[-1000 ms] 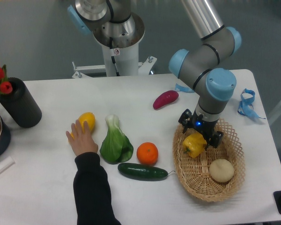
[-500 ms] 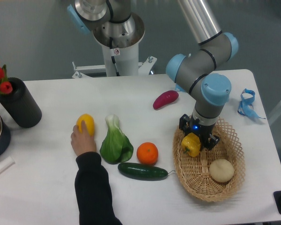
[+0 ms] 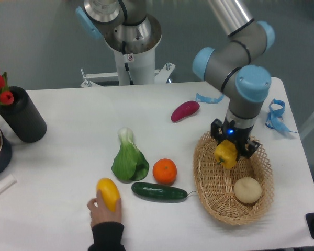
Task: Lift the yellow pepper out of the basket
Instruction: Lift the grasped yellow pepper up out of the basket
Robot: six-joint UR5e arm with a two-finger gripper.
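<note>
The claw (image 3: pixel 229 151) fingertips are hidden behind the yellow pepper (image 3: pixel 226 153).

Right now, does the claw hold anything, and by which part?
Yes. The claw holds the pepper by its upper sides, over the basket; the exact contact is hidden.

My UR5e arm (image 3: pixel 235 52): silver-grey tubes and joint housings | light-blue round caps on the joints | black gripper (image 3: pixel 234 149) beneath the wrist, small blue light glowing on its body above the fingers | grey base column behind, white collar with a small label | person's hand (image 3: pixel 105 212) in a black sleeve.
</note>
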